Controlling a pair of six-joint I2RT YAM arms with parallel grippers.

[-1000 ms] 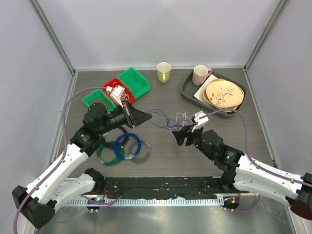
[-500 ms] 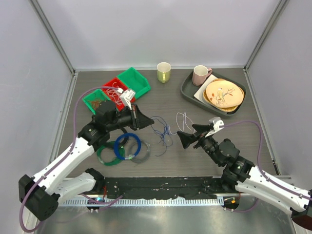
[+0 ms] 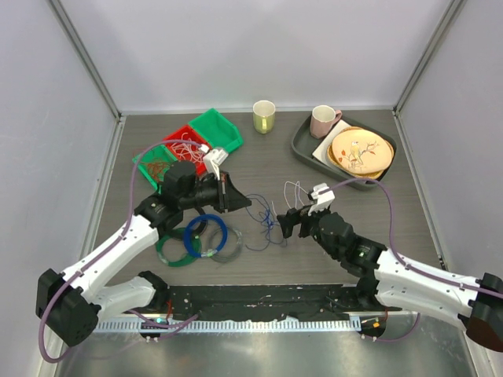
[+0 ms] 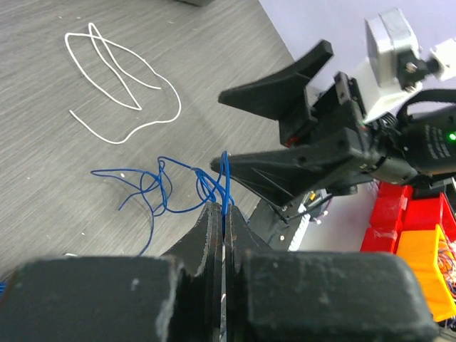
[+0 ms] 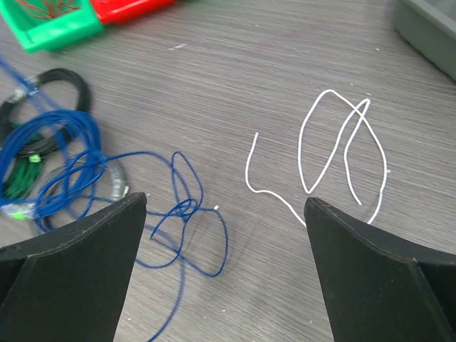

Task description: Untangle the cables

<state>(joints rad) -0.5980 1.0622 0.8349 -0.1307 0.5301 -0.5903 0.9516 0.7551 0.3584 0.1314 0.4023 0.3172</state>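
Observation:
A thin blue wire (image 3: 263, 218) lies in a loose tangle mid-table, and one strand rises into my left gripper (image 3: 240, 201). In the left wrist view the left gripper (image 4: 225, 208) is shut on the blue wire (image 4: 164, 187). A white wire (image 3: 295, 189) lies apart from it, farther back; it also shows in the left wrist view (image 4: 121, 85). My right gripper (image 3: 284, 225) is wide open and empty, just right of the tangle. In the right wrist view the right gripper (image 5: 224, 204) hovers over the table between the blue wire (image 5: 187, 214) and the white wire (image 5: 335, 149).
Coiled cables, blue (image 3: 205, 234), green and grey, lie at the front left. Green (image 3: 216, 130) and red bins holding wires stand at the back left. A yellow cup (image 3: 263, 115) is at the back. A grey tray (image 3: 302, 145) with a pink mug and plates stands at the back right.
The left gripper has moved lower with the blue wire. The wire, stretched towards the right gripper a second ago, now lies slack. The right gripper swung out and came back.

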